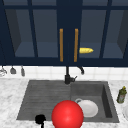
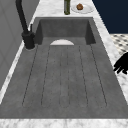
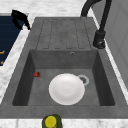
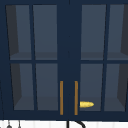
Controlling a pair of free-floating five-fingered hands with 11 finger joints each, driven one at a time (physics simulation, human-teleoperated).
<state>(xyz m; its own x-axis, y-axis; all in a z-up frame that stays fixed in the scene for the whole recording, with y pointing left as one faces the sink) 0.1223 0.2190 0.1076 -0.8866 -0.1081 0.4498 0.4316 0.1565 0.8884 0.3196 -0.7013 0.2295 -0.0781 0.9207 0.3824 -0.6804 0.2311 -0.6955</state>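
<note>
My left hand (image 1: 40,119) hovers at the sink's front edge, over the left end of the ribbed draining board (image 1: 45,97). Its fingers hang relaxed and hold nothing. The same hand (image 2: 122,63) floats off the sink's front rim in the left side view, and this hand (image 3: 19,17) appears at the far left corner in the right side view. A big red ball (image 1: 67,115) fills the front view's lower middle, overlapping a white plate (image 1: 88,108). The plate (image 3: 66,88) lies flat in the basin, with a small red thing (image 3: 37,74) beside it.
A black tap (image 1: 67,75) stands behind the sink. A green bottle (image 1: 121,95) is on the right counter, near a plate with a brown item (image 2: 80,7). The wall cabinet (image 4: 67,60) above has glass doors, two wooden handles and a yellow object (image 4: 86,104) inside.
</note>
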